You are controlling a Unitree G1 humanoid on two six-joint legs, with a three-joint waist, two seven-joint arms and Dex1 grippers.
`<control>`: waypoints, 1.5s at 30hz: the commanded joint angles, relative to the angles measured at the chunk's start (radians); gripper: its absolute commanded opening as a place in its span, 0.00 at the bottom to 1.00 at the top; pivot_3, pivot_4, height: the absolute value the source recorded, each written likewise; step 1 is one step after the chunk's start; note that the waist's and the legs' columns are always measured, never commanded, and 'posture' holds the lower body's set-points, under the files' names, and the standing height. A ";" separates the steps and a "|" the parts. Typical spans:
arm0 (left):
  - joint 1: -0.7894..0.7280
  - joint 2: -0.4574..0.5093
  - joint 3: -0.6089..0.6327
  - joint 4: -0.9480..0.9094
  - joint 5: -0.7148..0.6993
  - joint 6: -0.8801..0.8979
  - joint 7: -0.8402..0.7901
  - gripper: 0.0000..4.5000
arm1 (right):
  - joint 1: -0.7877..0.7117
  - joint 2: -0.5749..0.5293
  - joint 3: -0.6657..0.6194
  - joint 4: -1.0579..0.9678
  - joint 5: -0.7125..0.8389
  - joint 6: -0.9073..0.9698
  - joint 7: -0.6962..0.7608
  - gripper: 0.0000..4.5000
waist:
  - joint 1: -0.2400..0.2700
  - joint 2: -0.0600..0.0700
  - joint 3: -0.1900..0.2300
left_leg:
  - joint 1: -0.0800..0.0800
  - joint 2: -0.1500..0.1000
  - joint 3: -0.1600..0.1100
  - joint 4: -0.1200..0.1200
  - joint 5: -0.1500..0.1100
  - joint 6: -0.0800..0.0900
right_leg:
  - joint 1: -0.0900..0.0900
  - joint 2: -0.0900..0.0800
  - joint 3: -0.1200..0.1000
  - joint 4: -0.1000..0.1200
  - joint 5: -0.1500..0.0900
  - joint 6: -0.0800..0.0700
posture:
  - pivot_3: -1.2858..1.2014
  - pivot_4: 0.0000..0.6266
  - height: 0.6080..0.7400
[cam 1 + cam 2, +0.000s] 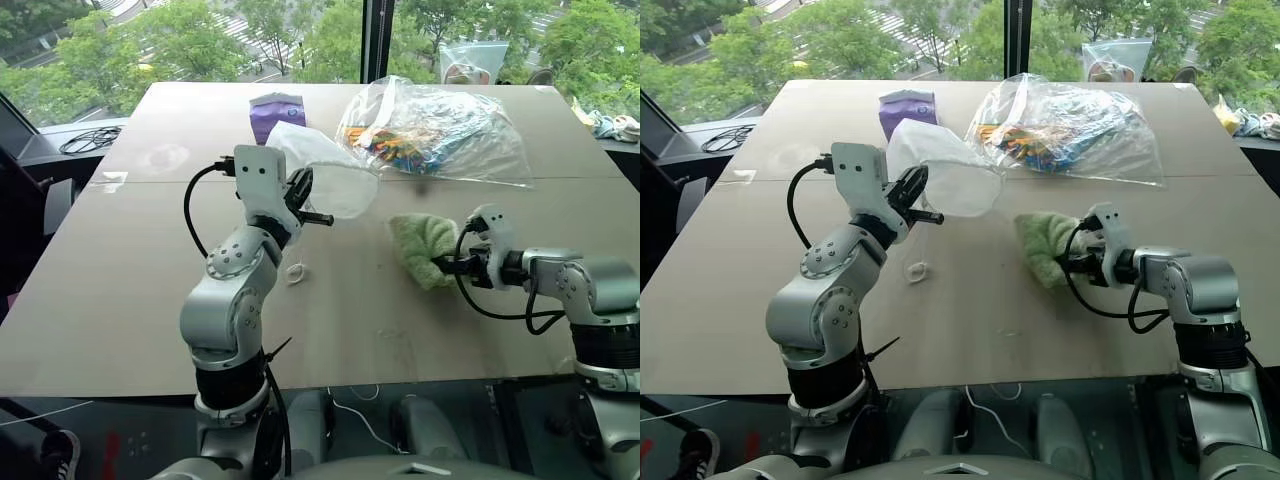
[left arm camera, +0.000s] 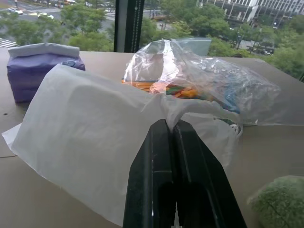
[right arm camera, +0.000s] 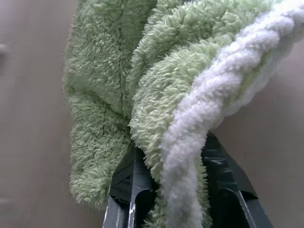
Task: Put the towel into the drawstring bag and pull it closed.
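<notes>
Desk (image 1: pixel 120 300): broad tan surface filling the frame's centre.

Clear plastic bag (image 1: pixel 440 130): crinkled, holding colourful items, upper right; not part of the task.

Drawstring bag (image 1: pixel 325 175): white, semi-translucent, thin; centre of frame, lifted at one edge, its far end sagging toward the desk. Left pincer (image 1: pixel 303 200) is clamped tight on a fold of its fabric. Risk: the mouth hangs collapsed, so the towel may snag on the fabric instead of entering.

Towel (image 1: pixel 420 245): light green, fluffy, bunched, right of centre, just beside the bag. Right pincer (image 1: pixel 440 265) grips its edge, jaws closed on the pile. Risk: a shallow edge-grip may slip.

Purple tissue pack (image 1: pixel 275 105): upper centre.

Cord loop (image 1: pixel 295 272): lying on the desk, lower centre.
</notes>
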 commanded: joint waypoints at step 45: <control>0.159 0.114 -0.053 -0.105 -0.544 -0.031 -0.078 0.00 | -0.327 0.795 -0.734 0.235 0.703 -0.108 -0.848 0.06 | -0.003 0.003 0.002 | -0.010 -0.001 -0.001 -0.001 0.000 0.000 | -0.010 -0.002 -0.003 0.000 0.002 0.003 | 0.52 0.24 1.00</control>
